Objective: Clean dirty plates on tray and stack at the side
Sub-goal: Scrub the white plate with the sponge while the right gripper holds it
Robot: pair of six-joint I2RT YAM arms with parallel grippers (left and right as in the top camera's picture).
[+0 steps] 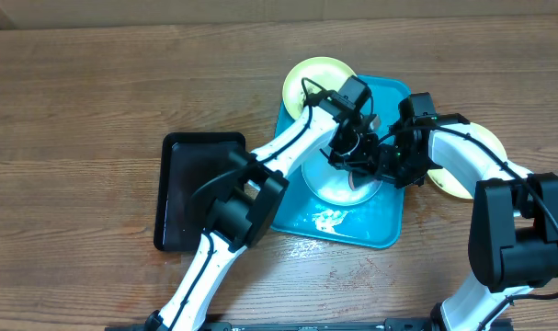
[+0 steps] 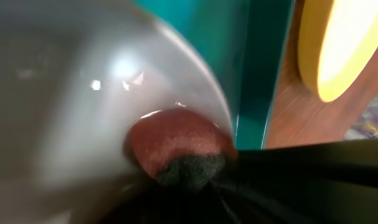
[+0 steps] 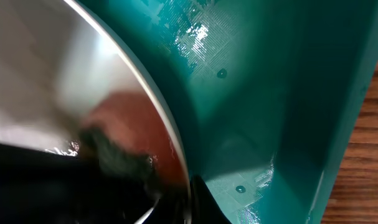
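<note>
I have my left gripper [image 1: 352, 149] clenched on a red-and-dark sponge [image 2: 182, 149], pressed against the blue-white plate [image 1: 338, 187] in the tray [image 1: 380, 225]. My right gripper [image 1: 384, 165] pinches that plate's rim. One yellow plate [image 1: 317, 78] overlaps the tray's far edge. Another yellow plate [image 1: 453, 187] sits on the bench [image 1: 76, 138] just right of the tray.

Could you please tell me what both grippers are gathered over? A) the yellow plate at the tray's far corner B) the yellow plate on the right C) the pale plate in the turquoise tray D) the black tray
C: in the overhead view the left gripper, pressing a sponge, and the right gripper meet over the light blue-white plate lying in the turquoise tray.
</note>
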